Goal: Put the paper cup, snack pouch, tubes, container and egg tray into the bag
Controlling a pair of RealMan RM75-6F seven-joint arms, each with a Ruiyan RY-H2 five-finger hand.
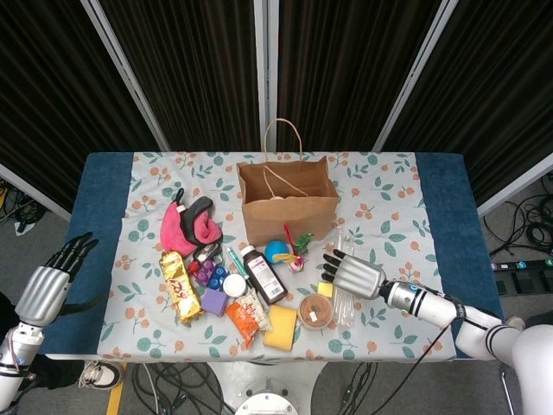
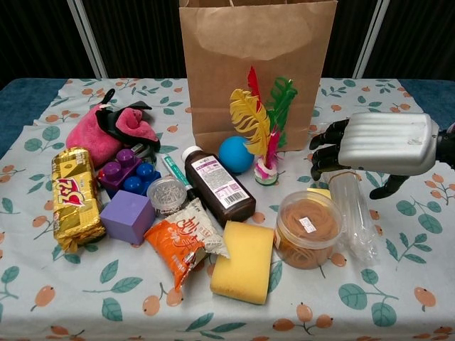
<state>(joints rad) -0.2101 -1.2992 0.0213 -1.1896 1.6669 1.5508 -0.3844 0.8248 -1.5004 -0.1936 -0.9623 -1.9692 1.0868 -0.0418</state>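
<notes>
We judge the tubes step is starting: right hand (image 2: 377, 145), fingers spread and holding nothing, hovers over the clear tubes (image 2: 353, 211) beside the container (image 2: 307, 227), so next we lower, close, then carry to the bag (image 1: 288, 201).

My right hand (image 1: 352, 275), silver-backed with black fingers (image 2: 328, 150), reaches in from the right on a white and silver forearm, held palm down and roughly level over the near right part of the tabletop (image 1: 104, 186), its fingers spread apart and curled slightly downward with nothing between them. My left hand (image 1: 54, 281) hangs off the tabletop's left edge, wrist low, silver back toward the head camera, its black fingers pointing up and away, parted and empty.
</notes>
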